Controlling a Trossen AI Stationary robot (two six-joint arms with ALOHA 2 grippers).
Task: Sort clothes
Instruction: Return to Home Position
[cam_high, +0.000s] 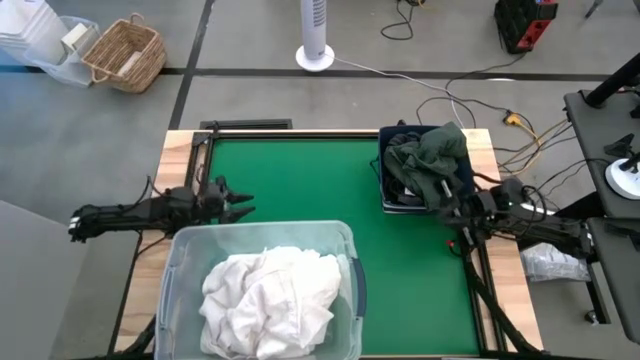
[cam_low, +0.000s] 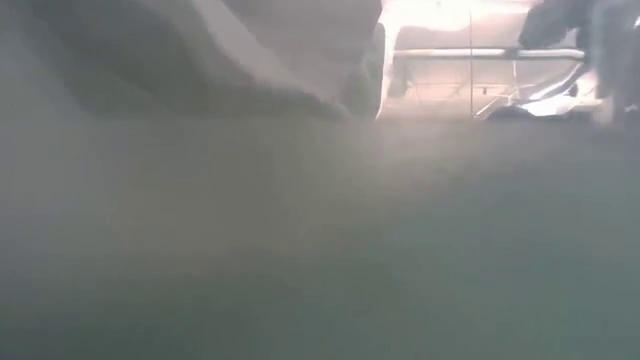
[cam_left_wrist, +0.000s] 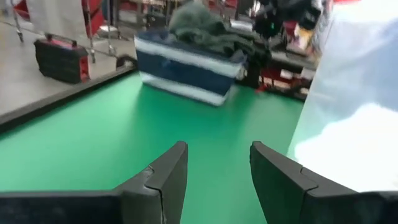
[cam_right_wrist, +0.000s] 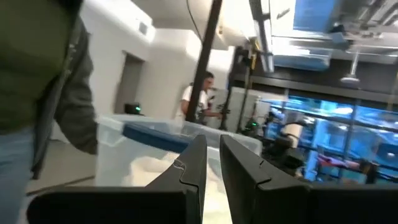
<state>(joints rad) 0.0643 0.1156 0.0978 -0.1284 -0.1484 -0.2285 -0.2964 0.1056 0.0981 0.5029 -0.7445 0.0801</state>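
White clothes lie piled in the clear plastic tub at the table's near edge. Dark clothes, an olive one on top, fill the dark blue bin at the far right, and the olive garment hangs over the bin's rim. My left gripper hovers open over the green mat, just beyond the tub's far edge, with nothing between its fingers. My right gripper is shut and empty beside the bin's near right corner, pointing toward the tub.
The green mat lies bare between bin and tub. Cables trail off the table's far right. Past the table stand a fan and a wicker basket. A person stands in the room. The low view is hazed over.
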